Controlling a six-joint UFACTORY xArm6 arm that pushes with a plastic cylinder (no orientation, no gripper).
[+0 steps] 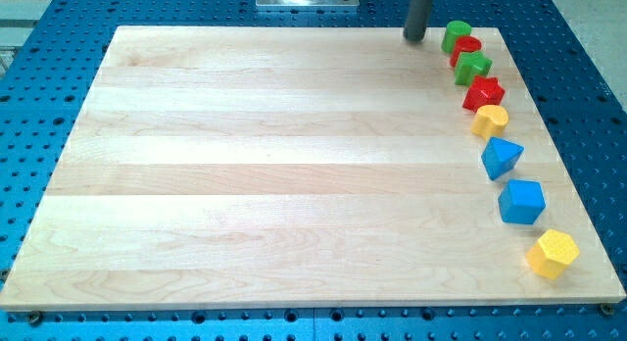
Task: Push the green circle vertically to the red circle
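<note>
My rod comes straight down from the view's top, near one o'clock, looks dead upright, and my tip (415, 38) sits right on the surface, touching nothing.

- My tip (415, 37) sits at the view's top on the pale wooden board (245, 174), just left of the green circle block (456, 34).
- The red circle block (466, 48) touches the green circle block's lower right.
- The green star-shaped block (473, 68) lies just below the red circle block.

A lab bench: wooden board (294, 174) on a blue perforated metal table (39, 106).
</note>
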